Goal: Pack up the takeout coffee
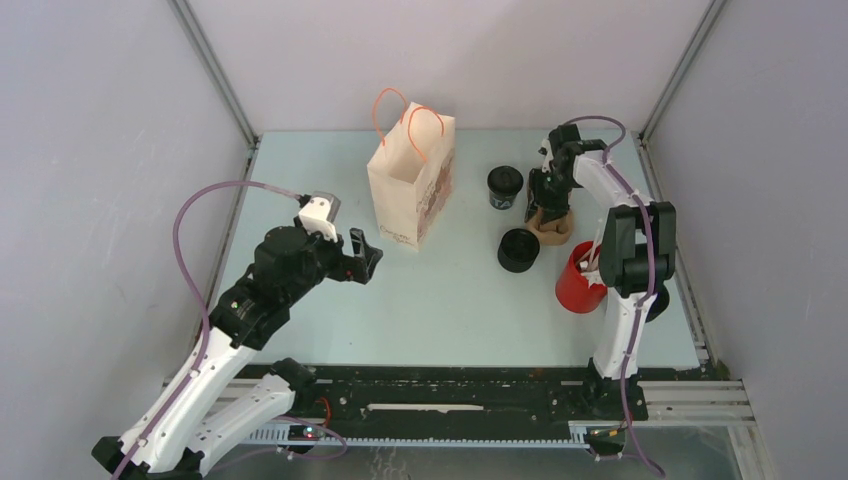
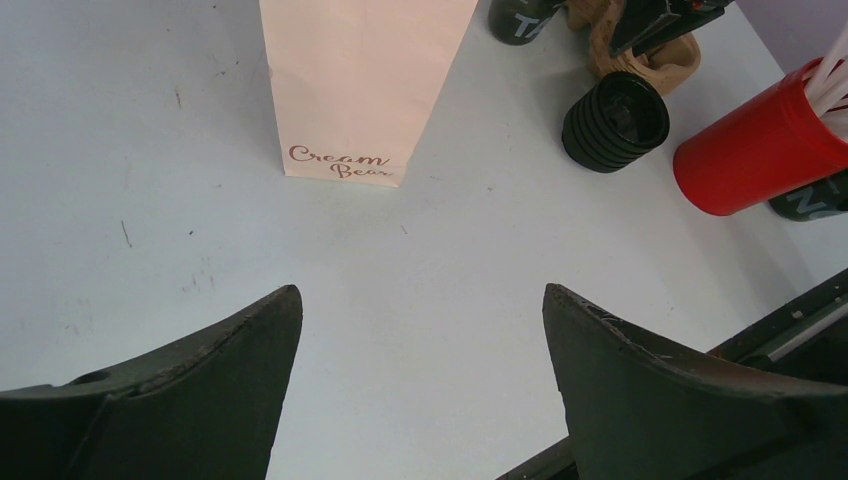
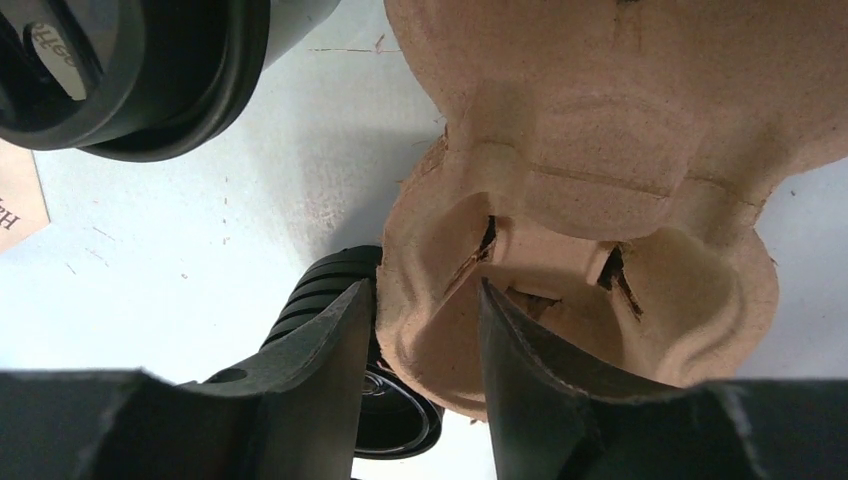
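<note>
Pale bench (image 2: 150, 200), grey walls (image 1: 100, 150): the right hand (image 3: 425, 295) sits narrow astride the rim of the pulp carrier (image 3: 600, 120), grip uncertain. Its outer finger (image 3: 330, 360), just beside the stack of black lids, could shove that stack or tear the soft wall. Squat, black and ribbed, it stands by the carrier, apart from the paper bag (image 2: 360, 80); the left hand (image 2: 420, 300) gapes wide, empty.

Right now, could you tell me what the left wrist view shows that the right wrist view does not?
Only the left wrist: the Cream Bear lettering on the paper bag, the red cup of white sticks, the open left pincer. Only the right wrist: a close view of the right pincer's fingers either side of the pulp carrier wall. Both: the right pincer, the carrier, the stack of black lids beside it.
</note>
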Available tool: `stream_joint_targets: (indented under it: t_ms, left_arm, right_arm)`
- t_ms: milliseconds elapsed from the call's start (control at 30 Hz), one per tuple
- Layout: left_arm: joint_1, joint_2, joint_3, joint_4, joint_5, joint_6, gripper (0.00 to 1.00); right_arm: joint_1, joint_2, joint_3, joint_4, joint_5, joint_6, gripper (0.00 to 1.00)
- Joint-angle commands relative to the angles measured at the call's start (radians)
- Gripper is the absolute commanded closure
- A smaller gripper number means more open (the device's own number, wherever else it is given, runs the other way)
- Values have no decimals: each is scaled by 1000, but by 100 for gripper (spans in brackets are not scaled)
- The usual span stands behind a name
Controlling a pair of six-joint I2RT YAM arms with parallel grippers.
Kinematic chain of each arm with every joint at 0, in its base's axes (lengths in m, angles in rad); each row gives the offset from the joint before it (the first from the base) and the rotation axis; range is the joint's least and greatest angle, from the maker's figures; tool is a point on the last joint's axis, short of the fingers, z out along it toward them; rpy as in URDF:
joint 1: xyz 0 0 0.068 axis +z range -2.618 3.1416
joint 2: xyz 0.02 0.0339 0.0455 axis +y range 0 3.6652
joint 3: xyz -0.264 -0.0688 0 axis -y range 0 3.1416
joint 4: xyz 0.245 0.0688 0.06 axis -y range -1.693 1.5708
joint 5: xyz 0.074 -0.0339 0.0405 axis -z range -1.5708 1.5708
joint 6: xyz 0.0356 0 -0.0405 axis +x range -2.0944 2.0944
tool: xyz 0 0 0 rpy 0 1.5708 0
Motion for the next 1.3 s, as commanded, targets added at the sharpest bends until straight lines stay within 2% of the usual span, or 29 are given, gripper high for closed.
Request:
stream_joint_targets:
  t_ms: [0,67,133,233,433,467,533,567,633,667,800,833,867,933,1100,1233,1267]
  left_arm:
    - [9,-9,-30,35,12,2,5]
    - [9,-9,-30,35,12,2,5]
    - [9,-9,-30,36,10,2,5]
    - [9,-8,-32,36,10,2,5]
    - [9,-4,-30,38,19,0,5]
    - [9,-2,-30,38,21,0,5]
    - [9,-1,-30,38,24,0,5]
    - [9,0,-31,38,25,-1,5]
    - [9,0,-30,39,28,-1,5]
    - [9,-2,-30,39,29,-1,5]
    - [9,-6,-33,40,26,0,5]
    - [9,-8,-34,39,23,0,5]
    - [9,-10,-33,39,23,0,5]
    - [9,-13,-34,39,21,2,5]
    - [9,-16,-34,39,20,3,6]
    - [9,-17,-34,38,21,3,5]
    - [9,-18,-34,39,22,3,5]
  right_arm:
    - [-1,2,55,1,5,-7,51]
    - [-7,8,62,-1,-6,-6,60]
    - [-13,6,69,-11,2,-5,74]
    - [-23,-19,71,-25,43,-10,78]
    - [6,-50,92,-109,419,-22,99]
    - [13,-52,92,-119,496,-19,100]
    - [16,-56,86,-124,575,-10,100]
    - [10,-60,77,-108,560,-13,100]
    - [-12,-62,57,-64,421,-16,91]
    - [-25,-56,53,-43,331,-14,91]
    - [-39,-36,60,7,179,-6,92]
    - [-42,-38,58,21,143,-3,85]
    - [-45,-38,56,31,108,0,65]
    - [-57,-27,61,34,53,5,57]
    - [-81,-37,42,46,-6,25,54]
    - [-99,-35,38,45,-15,41,62]
    - [-101,-30,42,39,5,41,60]
